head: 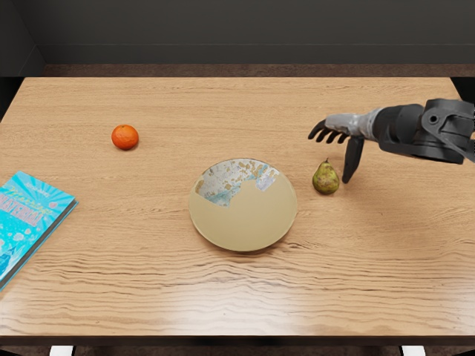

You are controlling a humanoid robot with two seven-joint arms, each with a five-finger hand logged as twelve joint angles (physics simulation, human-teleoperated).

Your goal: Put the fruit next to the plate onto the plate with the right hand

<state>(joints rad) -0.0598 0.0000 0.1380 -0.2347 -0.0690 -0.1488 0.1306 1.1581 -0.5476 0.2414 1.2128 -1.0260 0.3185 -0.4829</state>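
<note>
Now, right hand [343, 127]: released, fingers spread, just right of pear [325, 179];
pear: upright on wooden table [223, 104], beside plate [245, 216], apart

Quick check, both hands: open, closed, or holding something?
Left hand: not in view.
Right hand: open, fingers spread, holding nothing, close beside the pear.

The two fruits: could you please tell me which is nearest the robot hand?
The green pear, just right of the plate, beside the right robot hand; the orange lies far off to the left.
</note>
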